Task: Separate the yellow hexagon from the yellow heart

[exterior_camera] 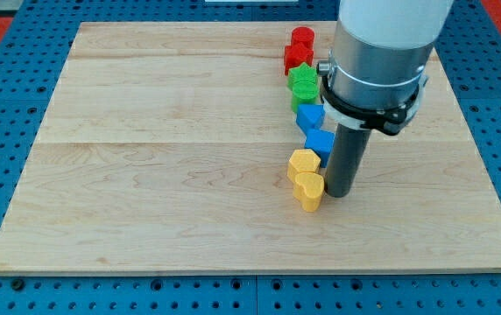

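Sitting touching each other, the yellow hexagon block point(303, 163) and the yellow heart block point(309, 190) are not yet separated, so judging from this the task is essentially all left to do. The hexagon is toward the view's top, the heart right below it, both near the middle of the pale wooden counter point(163, 157), slightly to the view's right. Above them runs a rough line of other blocks toward the view's top: two blue blocks point(315, 128), shape unclear, a green star-like block point(303, 83), and red blocks point(299, 49) at the far end. The tool is a straight dark rod with no jaws, so nothing to spread or pinch, and it holds nothing; my tip point(338, 193) stands on the counter just at the view's right of the heart, looking in contact or very nearly so with its right side, can't tell for certain. A sideways push from there would likely shove the heart toward the view's left, away from the hexagon, though the hexagon may drag along.
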Controlling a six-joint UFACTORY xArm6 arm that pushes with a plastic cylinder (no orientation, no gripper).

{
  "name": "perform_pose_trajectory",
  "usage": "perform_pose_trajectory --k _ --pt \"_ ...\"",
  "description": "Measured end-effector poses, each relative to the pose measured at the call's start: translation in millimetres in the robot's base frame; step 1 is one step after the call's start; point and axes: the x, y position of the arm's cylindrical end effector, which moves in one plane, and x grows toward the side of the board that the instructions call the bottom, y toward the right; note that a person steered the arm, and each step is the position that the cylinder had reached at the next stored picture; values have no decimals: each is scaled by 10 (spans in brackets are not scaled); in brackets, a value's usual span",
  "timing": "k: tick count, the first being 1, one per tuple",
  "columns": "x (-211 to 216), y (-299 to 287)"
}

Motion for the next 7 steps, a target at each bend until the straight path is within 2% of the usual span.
perform_pose_trajectory --k 1,3,4,5,6,7 --pt "-24 -252" --pt "-270 118" --pt "-401 -549" --pt "-351 -1223" --pt "-404 -2146" --pt "-427 -2441"
